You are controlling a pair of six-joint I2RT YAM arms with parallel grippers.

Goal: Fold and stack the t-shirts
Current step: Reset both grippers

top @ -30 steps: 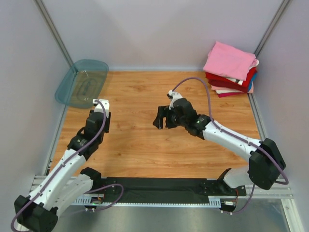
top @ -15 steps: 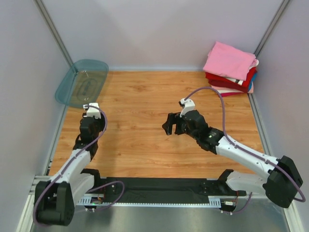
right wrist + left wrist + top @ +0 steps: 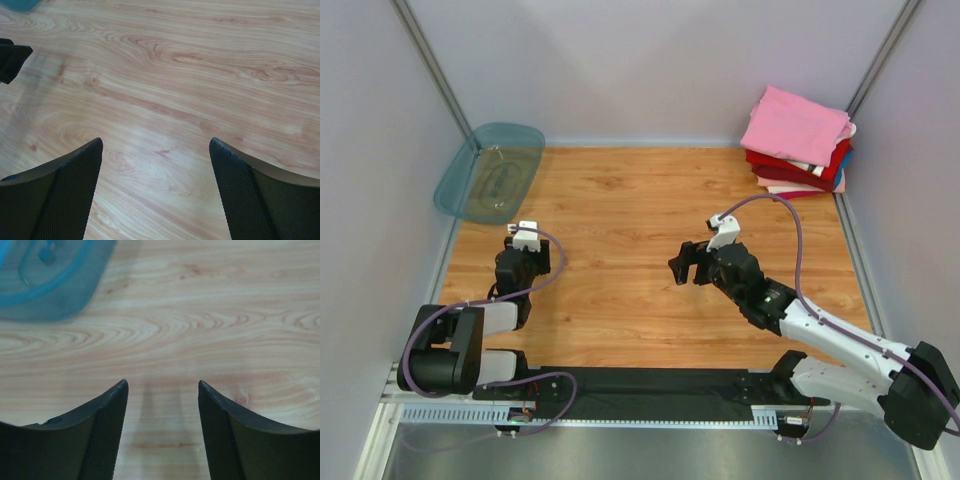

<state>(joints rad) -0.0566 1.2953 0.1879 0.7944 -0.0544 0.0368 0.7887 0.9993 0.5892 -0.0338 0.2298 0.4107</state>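
The t-shirts lie folded in a stack [image 3: 798, 140] in the far right corner, a pink one [image 3: 792, 122] on top, with red [image 3: 798, 166] and white layers under it. My left gripper [image 3: 523, 258] hovers low at the table's left side, open, with only bare wood between its fingers [image 3: 107, 432]. Near the middle of the table my right gripper [image 3: 686, 267] points left, open wide and empty [image 3: 156, 143]. Both grippers are far from the stack.
A clear teal plastic tray [image 3: 490, 172] [image 3: 47, 277] leans in the far left corner, and it also shows ahead of the left gripper. Grey walls close in the wooden table [image 3: 620, 200] at the back and sides. The left gripper's fingertip [image 3: 12, 61] shows at the right wrist view's left edge.
The right gripper has shifted slightly to the right and the left has come down, its arm folding close to its base. Both grippers' jaws have spread wider. The stack has not moved.
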